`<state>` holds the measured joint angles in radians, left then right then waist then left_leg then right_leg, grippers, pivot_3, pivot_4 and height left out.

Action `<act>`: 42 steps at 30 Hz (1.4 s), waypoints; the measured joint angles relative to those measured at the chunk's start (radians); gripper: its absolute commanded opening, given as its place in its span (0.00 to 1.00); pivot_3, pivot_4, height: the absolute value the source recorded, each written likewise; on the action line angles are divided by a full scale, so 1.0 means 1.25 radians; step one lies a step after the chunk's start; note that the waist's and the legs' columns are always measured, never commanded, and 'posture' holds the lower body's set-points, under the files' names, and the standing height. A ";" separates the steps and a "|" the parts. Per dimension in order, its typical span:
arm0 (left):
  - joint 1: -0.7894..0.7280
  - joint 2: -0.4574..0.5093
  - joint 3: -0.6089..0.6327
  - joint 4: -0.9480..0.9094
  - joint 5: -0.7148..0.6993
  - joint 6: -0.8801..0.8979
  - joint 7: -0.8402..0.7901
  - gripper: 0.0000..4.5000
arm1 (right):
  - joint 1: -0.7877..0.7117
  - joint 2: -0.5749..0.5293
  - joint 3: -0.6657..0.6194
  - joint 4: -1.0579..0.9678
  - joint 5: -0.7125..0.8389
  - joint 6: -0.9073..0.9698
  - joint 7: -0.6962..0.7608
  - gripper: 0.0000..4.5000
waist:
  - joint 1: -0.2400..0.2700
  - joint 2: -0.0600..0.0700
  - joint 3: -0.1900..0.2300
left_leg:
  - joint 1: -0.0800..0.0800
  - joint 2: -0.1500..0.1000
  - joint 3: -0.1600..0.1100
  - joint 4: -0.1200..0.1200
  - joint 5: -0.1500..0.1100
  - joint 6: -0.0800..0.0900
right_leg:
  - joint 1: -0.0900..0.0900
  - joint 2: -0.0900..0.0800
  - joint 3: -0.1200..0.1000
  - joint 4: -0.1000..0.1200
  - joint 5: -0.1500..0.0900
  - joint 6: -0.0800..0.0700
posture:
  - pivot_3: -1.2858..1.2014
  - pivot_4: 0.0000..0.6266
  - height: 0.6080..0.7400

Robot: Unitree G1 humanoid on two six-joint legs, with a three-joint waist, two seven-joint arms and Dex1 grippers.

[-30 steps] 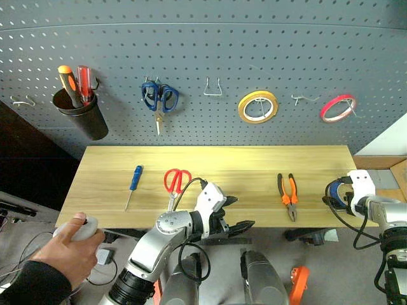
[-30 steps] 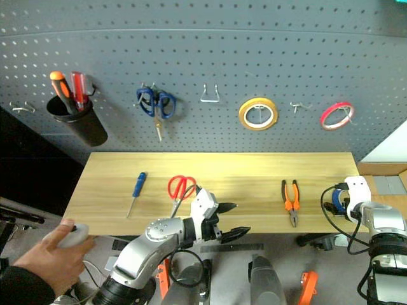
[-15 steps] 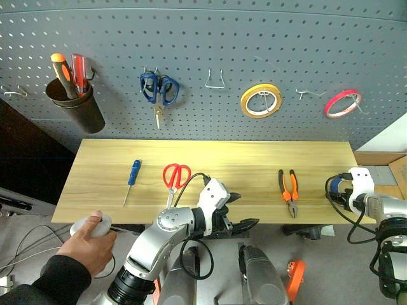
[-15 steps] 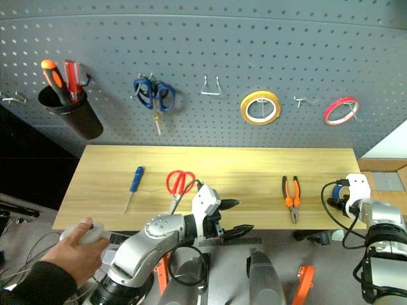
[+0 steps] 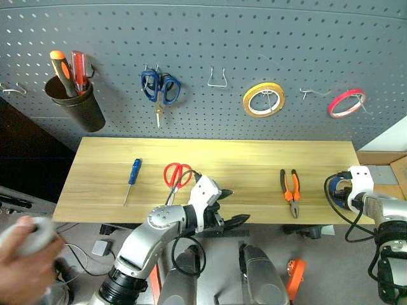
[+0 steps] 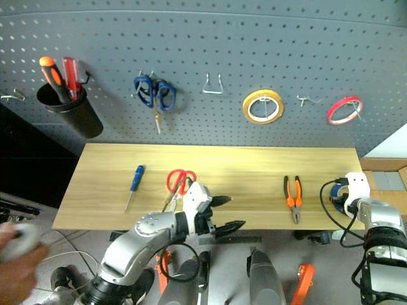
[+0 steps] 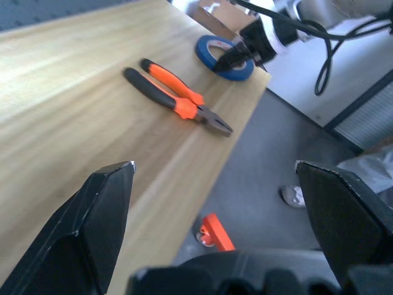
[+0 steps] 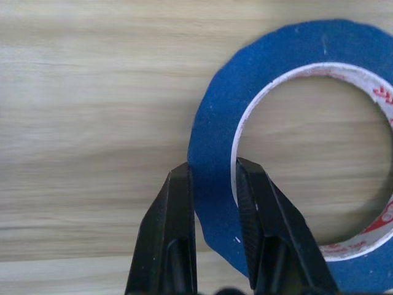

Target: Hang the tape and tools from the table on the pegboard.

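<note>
Your right pincer is clenched on the blue tape: one black finger sits outside the ring's rim and the other inside its hole, so the blue band is pinched between them. The roll lies flat on the worktop at its far right corner, as your left wrist view shows, where the right pincer meets the tape at the edge. From the head view, the tape is mostly hidden behind the white right wrist. Your left pincer is released, its two black fingers spread wide, and it hangs at the worktop's near edge, just right of the red-handled scissors and apart from them. The pliers lie flat on the wood between the two pincers, jaws pointing to the near edge, well left of the tape. The blue-handled screwdriver lies left of the scissors, tip toward the near edge. On the pegboard above you have a black cup holding an orange and a red screwdriver, blue-handled scissors, a bare wire hook, a yellow roll, another bare hook and a red roll. A person's blurred hand holding a pale object is at the lower left.
</note>
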<state>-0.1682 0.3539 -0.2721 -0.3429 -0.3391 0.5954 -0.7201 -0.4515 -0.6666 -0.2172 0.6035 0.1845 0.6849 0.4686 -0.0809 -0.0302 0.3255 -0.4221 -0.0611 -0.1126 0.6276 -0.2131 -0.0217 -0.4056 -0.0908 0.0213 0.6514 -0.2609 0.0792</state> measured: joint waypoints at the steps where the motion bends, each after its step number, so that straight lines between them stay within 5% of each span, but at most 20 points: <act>1: -0.004 0.010 0.010 0.005 0.000 -0.009 -0.008 1.00 | 0.026 0.003 -0.016 -0.074 0.017 0.036 -0.009 0.08 | 0.000 0.002 -0.001 | -0.002 0.000 0.000 0.001 0.000 0.000 | -0.002 0.000 0.000 0.001 0.000 0.000 | 0.46 0.43 1.00; 7: -0.035 0.040 0.034 0.103 0.005 -0.095 -0.065 1.00 | 0.178 0.052 -0.110 -0.471 0.138 0.184 -0.023 0.08 | -0.001 0.012 -0.021 | -0.004 -0.001 0.003 0.001 0.000 0.000 | -0.004 -0.001 -0.002 0.004 0.000 0.000 | 0.43 0.29 1.00; 15: -0.103 0.018 0.072 0.233 0.008 -0.202 -0.082 1.00 | 0.248 0.074 -0.180 -0.680 0.281 0.210 0.028 0.08 | -0.007 0.017 -0.081 | -0.001 -0.001 0.004 0.003 0.000 0.000 | -0.001 0.000 -0.001 0.004 0.001 0.002 | 0.40 0.10 1.00; 27: -0.146 -0.017 0.119 0.325 0.020 -0.294 -0.074 1.00 | 0.099 0.100 -0.212 -0.708 0.398 0.156 0.022 0.08 | -0.057 0.017 -0.159 | 0.009 -0.001 0.004 0.004 0.000 0.000 | 0.009 0.000 0.000 0.004 0.001 0.003 | 0.41 0.04 1.00; 42: -0.081 -0.031 0.148 0.275 0.021 -0.304 -0.006 1.00 | -0.067 0.094 0.053 -0.513 0.252 0.052 0.055 0.08 | -0.092 0.019 -0.176 | 0.019 -0.001 0.000 0.002 0.000 0.000 | 0.020 0.001 -0.001 -0.001 0.002 0.004 | 0.43 0.04 1.00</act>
<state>-0.2698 0.3158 -0.0872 0.0013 -0.3125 0.2159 -0.7282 -0.5352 -0.5498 -0.1504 -0.0381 0.4990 0.7500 0.5374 -0.1957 -0.0059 0.1061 -0.3989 -0.0620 -0.1125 0.6303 -0.2131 -0.0218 -0.3805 -0.0897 0.0207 0.6496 -0.2588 0.0838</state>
